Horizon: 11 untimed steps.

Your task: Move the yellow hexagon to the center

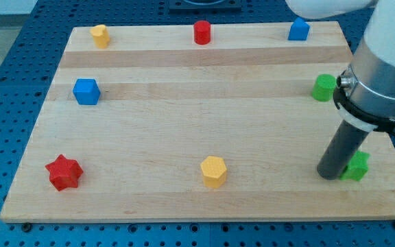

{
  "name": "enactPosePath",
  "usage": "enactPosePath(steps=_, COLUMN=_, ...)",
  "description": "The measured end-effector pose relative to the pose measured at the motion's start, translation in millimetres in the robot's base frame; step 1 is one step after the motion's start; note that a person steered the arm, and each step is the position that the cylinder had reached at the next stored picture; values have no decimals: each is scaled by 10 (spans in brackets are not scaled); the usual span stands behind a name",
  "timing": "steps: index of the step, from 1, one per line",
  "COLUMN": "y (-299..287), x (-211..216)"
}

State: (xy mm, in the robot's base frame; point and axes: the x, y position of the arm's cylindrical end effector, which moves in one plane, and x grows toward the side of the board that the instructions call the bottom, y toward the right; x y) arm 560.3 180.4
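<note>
The yellow hexagon point(213, 171) sits on the wooden board point(204, 123) near the view's bottom, slightly right of the middle. My tip point(332, 175) is at the lower end of the dark rod, at the view's bottom right, far to the right of the hexagon. It stands right next to a green block point(356, 167), which the rod partly hides.
A second yellow block point(100, 35) is at the top left, a red cylinder point(202, 32) at the top middle, a blue block point(298, 30) at the top right. A blue cube point(86, 91) is at the left, a red star point(64, 171) at the bottom left, a green cylinder point(324, 87) at the right edge.
</note>
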Motion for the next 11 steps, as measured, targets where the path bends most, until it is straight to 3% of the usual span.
enactPosePath(steps=2, y=-203, x=206)
enactPosePath(steps=3, y=-582, x=466)
enactPosePath(steps=5, y=-1528, x=526)
enactPosePath(steps=6, y=-1533, x=526)
enactPosePath(steps=9, y=-1689, x=186)
enactPosePath(steps=11, y=-1787, x=-313)
